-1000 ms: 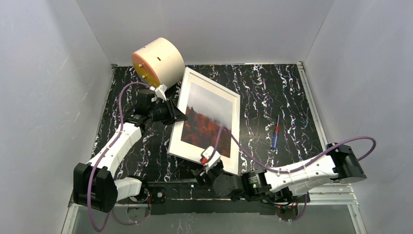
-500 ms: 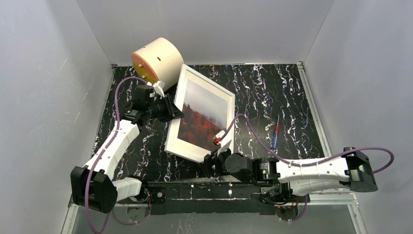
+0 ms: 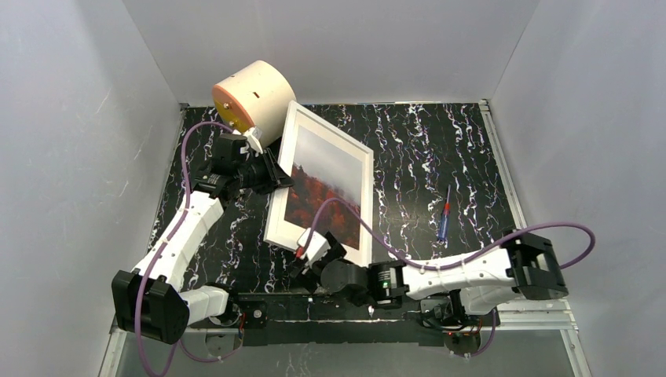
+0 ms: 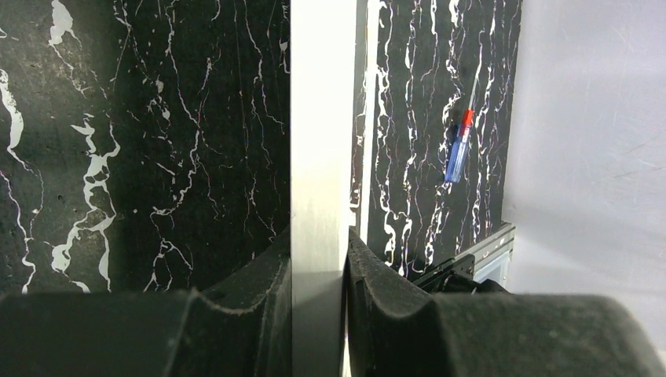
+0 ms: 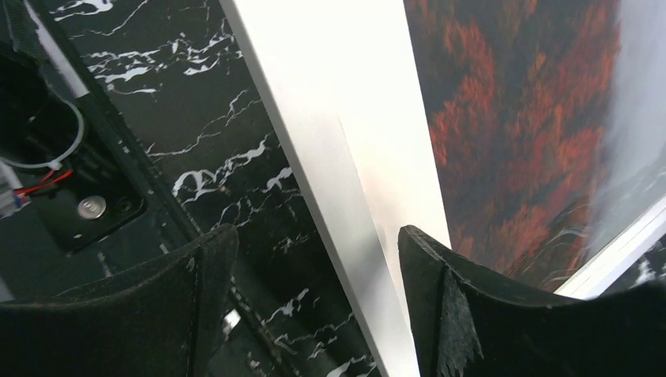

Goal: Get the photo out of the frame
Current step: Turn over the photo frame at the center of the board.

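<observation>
The white frame [image 3: 314, 122] stands tilted on the black marble table, leaning toward the cream cylinder [image 3: 255, 98]. The photo [image 3: 330, 184] of red-orange trees under grey mist sits inside it, facing up. My left gripper [image 3: 272, 177] is shut on the frame's left edge; in the left wrist view the white edge [image 4: 322, 118] runs straight between the pads of that gripper [image 4: 318, 247]. My right gripper [image 3: 308, 263] is open at the middle of the frame's near edge. In the right wrist view its jaws [image 5: 314, 236] straddle the white border [image 5: 330, 102] without pinching it, and the photo [image 5: 510, 118] lies beyond.
A blue-and-red screwdriver [image 3: 444, 220] lies on the table to the right of the frame, also in the left wrist view [image 4: 458, 149]. The cream cylinder with an orange face sits at the back left corner. Grey walls close in three sides.
My right gripper slid left along the frame's near edge and its jaws spread wider. The frame has tipped up a little steeper in the left gripper's hold.
</observation>
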